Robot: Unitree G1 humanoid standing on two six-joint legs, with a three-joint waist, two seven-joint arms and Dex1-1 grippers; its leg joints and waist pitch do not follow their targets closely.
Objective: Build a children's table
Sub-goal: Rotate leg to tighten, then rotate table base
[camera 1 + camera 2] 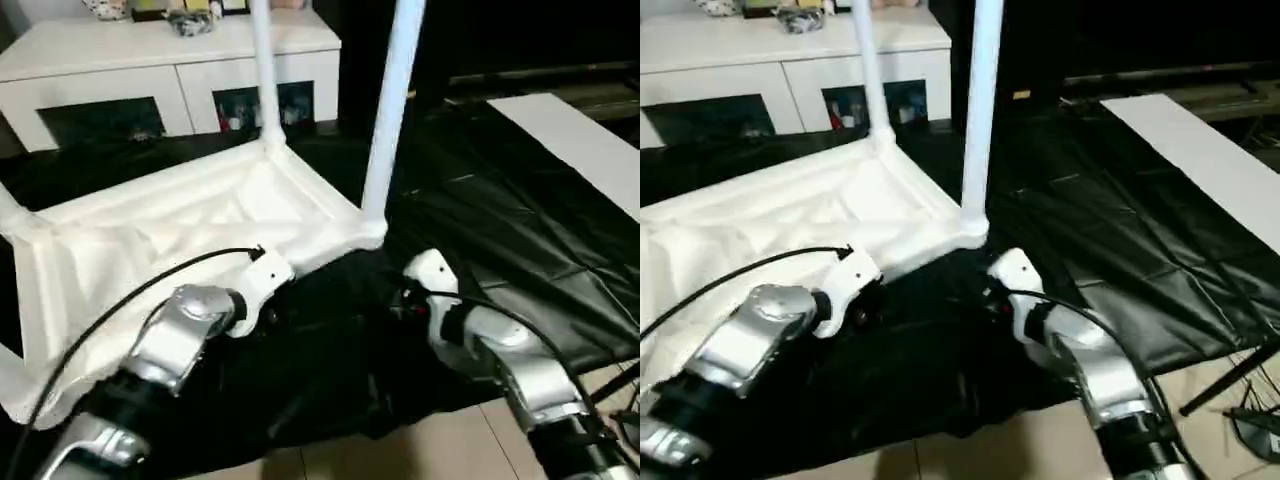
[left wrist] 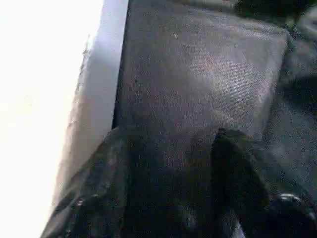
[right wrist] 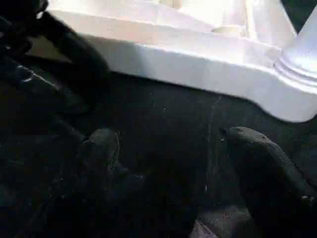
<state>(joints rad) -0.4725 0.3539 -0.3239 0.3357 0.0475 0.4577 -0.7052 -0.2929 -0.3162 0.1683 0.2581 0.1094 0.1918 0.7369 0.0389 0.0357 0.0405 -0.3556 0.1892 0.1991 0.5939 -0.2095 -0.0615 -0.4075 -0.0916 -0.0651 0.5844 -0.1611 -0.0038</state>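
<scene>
Left eye view: the tabletop (image 1: 190, 225) was seen lying upside down on the black sheet (image 1: 480, 230), ribbed underside up, with two legs (image 1: 390, 110) seated upright in the far corner sockets; further legs appeared cropped at the frame edge, so what remained could not be fully judged. Left wrist view: the left claw (image 2: 168, 148) was seen parted and empty beside the tabletop's rim. Right wrist view: the right claw (image 3: 171, 148) was held wide, empty, near the socketed corner.
</scene>
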